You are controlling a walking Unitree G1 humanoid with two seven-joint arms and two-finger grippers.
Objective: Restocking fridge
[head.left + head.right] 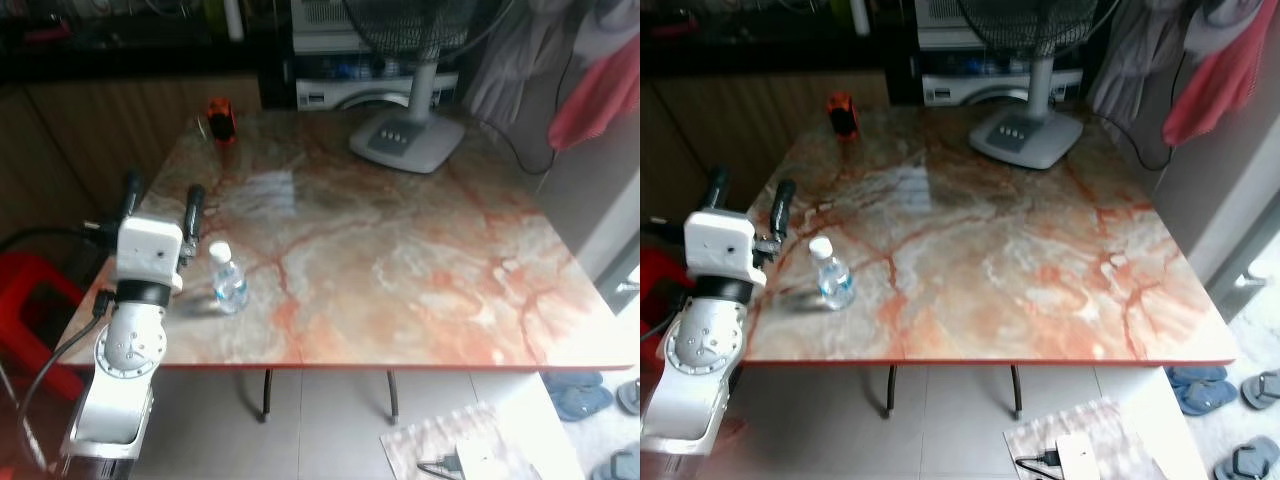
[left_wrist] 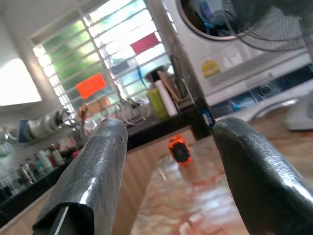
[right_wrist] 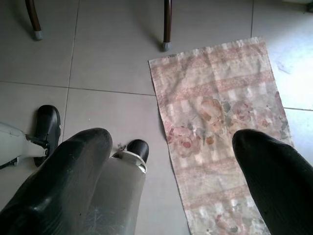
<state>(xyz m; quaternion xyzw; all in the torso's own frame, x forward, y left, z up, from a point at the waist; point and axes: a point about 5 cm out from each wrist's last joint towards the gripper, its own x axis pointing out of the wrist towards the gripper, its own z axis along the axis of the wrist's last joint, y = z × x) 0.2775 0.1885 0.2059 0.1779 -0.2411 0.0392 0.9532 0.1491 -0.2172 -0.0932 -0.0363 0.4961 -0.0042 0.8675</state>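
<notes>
While the left gripper (image 1: 160,200), jaws apart, hovers at the table's (image 1: 420,260) left edge, it should swing right and lower squarely around the upright water bottle (image 1: 228,279) near the front-left corner.

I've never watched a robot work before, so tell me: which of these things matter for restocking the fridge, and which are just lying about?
For the job:
- small clear plastic water bottle with white cap, standing on the marble-patterned table
- left claw, open beside the bottle, apart from it

Just lying about:
- grey pedestal fan
- small orange and black object
- floral floor mat
- blue slippers
</notes>
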